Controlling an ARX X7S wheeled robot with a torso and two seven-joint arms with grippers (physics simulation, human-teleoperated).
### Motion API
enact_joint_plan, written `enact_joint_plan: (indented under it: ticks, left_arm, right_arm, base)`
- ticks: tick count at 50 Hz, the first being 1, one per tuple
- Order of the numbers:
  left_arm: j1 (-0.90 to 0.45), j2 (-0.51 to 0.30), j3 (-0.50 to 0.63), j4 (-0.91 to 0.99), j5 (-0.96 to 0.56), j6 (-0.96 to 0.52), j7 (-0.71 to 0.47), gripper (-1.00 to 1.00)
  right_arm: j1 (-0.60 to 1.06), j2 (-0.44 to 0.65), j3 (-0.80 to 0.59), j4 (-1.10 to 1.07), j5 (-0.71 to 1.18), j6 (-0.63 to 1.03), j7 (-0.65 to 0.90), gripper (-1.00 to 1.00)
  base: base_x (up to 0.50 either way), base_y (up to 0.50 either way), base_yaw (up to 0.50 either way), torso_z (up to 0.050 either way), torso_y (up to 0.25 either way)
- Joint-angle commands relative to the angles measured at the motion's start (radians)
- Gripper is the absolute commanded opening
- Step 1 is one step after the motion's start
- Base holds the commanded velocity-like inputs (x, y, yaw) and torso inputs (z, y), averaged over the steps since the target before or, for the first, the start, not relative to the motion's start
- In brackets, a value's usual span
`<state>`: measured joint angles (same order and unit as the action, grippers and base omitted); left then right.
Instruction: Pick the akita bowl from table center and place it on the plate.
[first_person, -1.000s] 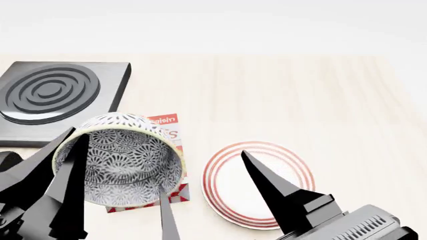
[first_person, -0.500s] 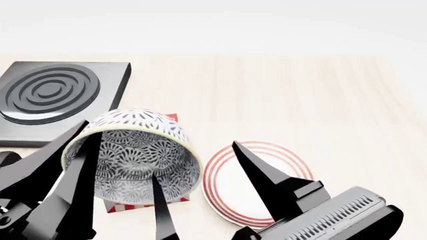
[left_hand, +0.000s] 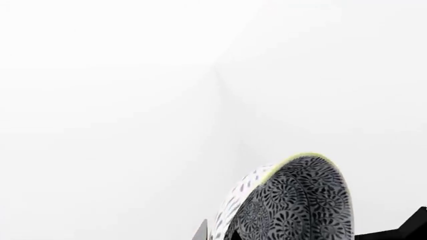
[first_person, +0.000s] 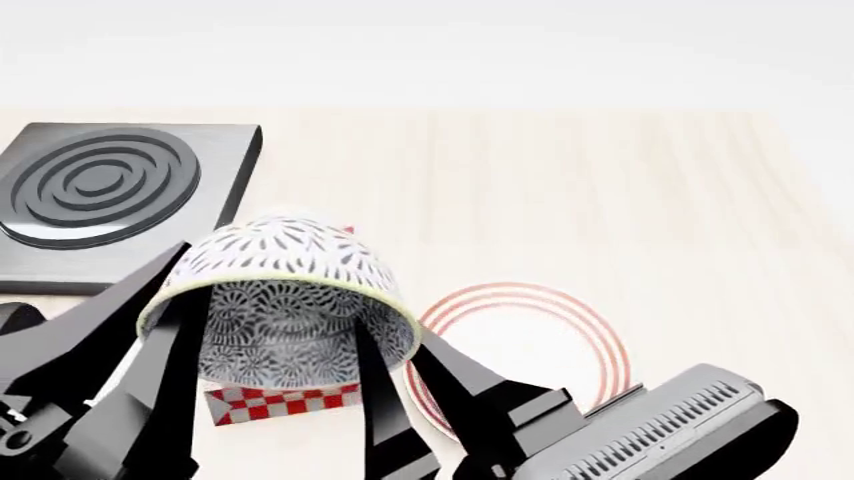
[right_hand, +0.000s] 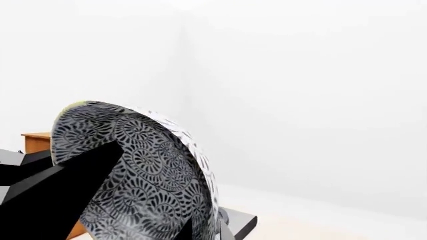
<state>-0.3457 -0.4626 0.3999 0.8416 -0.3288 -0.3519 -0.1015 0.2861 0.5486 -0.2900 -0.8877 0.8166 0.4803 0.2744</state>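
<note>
Head view: akita bowl (first_person: 283, 262) lifted off the pale wooden surface (first_person: 601, 200), tipped so its opening faces down and toward the camera, patterned inside visible under a pale yellow-green rim. Held at the left of the frame by the left pincer (first_person: 254, 400), dark fingers (first_person: 160, 370) clamped across the bowl's wall, one outside near the rim, another reaching into the opening. Below the bowl, a red-and-white checkered box (first_person: 280, 402) lying flat on the surface, mostly hidden by the bowl. Just right of the bowl, the plate (first_person: 547, 335), white with red rings, flat on the surface, not touching the bowl; near edge covered by the right pincer (first_person: 461, 405). Of that pincer only one pointed black finger clearly told apart, beside a grey ribbed body (first_person: 667, 425); whether its jaws stand apart or together, cannot tell. Far left at the back, a square dark grey burner plate (first_person: 114, 195) with concentric rings, well apart from the plate.

Left wrist view: bowl (left_hand: 293, 205) seen edge-on against blank white, dark patterned interior and speckled outer wall both showing.

Right wrist view: same bowl (right_hand: 143, 170) large and close, a black finger (right_hand: 60, 195) lying across its patterned inside; a brown wooden piece (right_hand: 37, 142) behind it.
</note>
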Motion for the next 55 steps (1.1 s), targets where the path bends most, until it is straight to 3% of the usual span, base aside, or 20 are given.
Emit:
enact_joint_plan:
  ticks: [1,6,7,38,55]
  left_arm:
    - [0.002,0.004,-0.012,0.003,0.027,0.016,0.000,-1.00]
    - [0.003,0.001,-0.009,0.004,0.030,0.016,-0.001,-1.00]
    - [0.002,-0.002,-0.007,0.006,0.030,0.013,-0.001,1.00]
    - [0.053,-0.045,0.009,0.001,0.054,0.062,0.010,1.00]
    - [0.135,-0.096,-0.064,0.034,0.029,0.111,-0.016,1.00]
  right_arm:
    - [-0.006,-0.007,0.005,0.014,-0.025,-0.005,-0.005,-1.00]
    - [-0.015,-0.008,0.006,0.018,-0.032,-0.018,-0.007,-1.00]
    - [-0.016,-0.009,0.007,0.016,-0.031,-0.020,-0.005,-1.00]
    - [0.003,-0.024,0.063,0.047,0.004,-0.043,0.058,-1.00]
    - [0.048,-0.031,0.133,0.181,0.072,-0.050,0.071,-1.00]
  base:
    - [0.00,0.00,0.00,0.000,0.000]
    - [0.00,0.00,0.00,0.000,0.000]
    - [0.00,0.00,0.00,0.000,0.000]
    - [0.00,0.00,0.00,0.000,0.000]
    - [0.00,0.00,0.00,0.000,0.000]
